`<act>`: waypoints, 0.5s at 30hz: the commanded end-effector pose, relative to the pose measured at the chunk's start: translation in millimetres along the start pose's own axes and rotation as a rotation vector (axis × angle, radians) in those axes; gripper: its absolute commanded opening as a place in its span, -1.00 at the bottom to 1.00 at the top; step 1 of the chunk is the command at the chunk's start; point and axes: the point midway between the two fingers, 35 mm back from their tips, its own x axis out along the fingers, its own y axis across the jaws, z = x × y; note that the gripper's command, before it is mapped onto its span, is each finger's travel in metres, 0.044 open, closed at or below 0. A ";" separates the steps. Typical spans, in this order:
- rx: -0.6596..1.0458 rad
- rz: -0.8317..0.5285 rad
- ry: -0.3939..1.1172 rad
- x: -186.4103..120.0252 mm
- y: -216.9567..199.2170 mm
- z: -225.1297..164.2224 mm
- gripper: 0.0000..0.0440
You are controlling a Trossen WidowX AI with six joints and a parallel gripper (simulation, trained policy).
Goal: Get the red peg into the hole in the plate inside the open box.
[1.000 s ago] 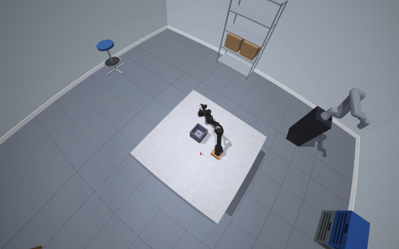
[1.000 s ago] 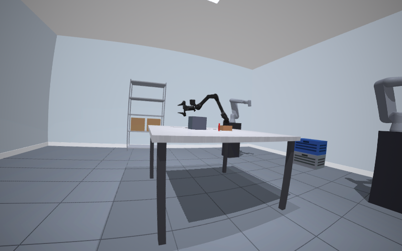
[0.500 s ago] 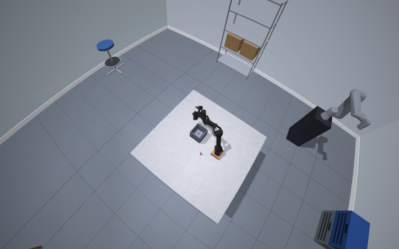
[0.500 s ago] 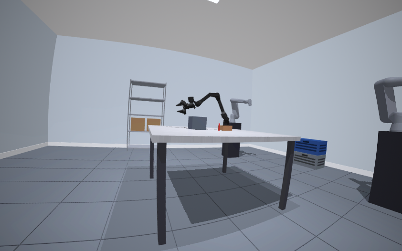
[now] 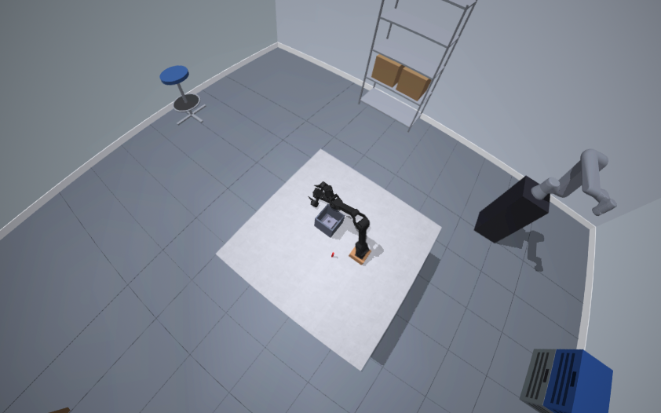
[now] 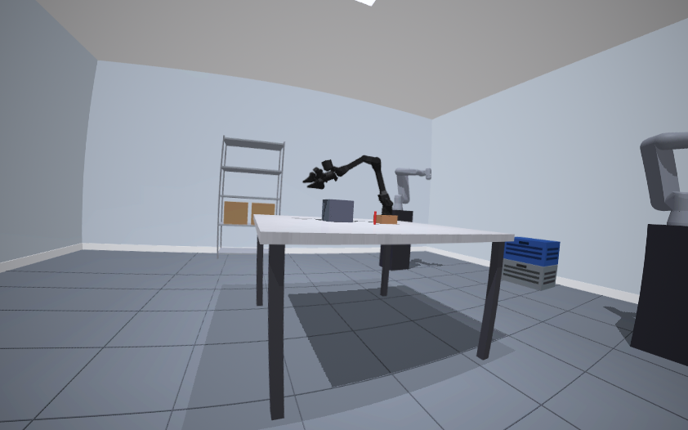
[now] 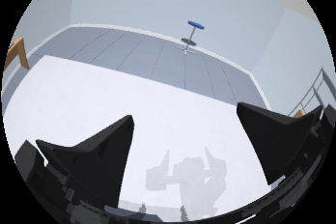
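Note:
The red peg (image 5: 332, 254) (image 6: 374, 217) stands upright on the table, between the open box and the side of the arm's base. The open grey box (image 5: 322, 227) (image 6: 339, 211) stands on the table beyond the peg. Its inside shows in the top view, with a small dark hole in the plate (image 5: 331, 218) at the bottom. My gripper (image 5: 312, 191) (image 6: 306, 184) (image 7: 187, 114) is wide open and empty. It is raised above the table past the far side of the box, well away from the peg. Neither the peg nor the inside of the box shows in the wrist view.
The arm's orange base block (image 5: 353, 257) (image 6: 387, 219) stands on the white table (image 5: 292, 256) (image 6: 443, 236) near the peg. My forearm passes above the box's edge. A shelf rack, a blue stool (image 5: 173, 74) (image 7: 196, 24) and another arm on a black pedestal (image 5: 510, 213) stand off the table.

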 end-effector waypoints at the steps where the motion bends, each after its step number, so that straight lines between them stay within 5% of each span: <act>1: 0.115 0.074 0.025 -5.8 28.6 9.8 1.00; 15: 0.467 0.319 0.240 -45.6 138.1 22.3 1.00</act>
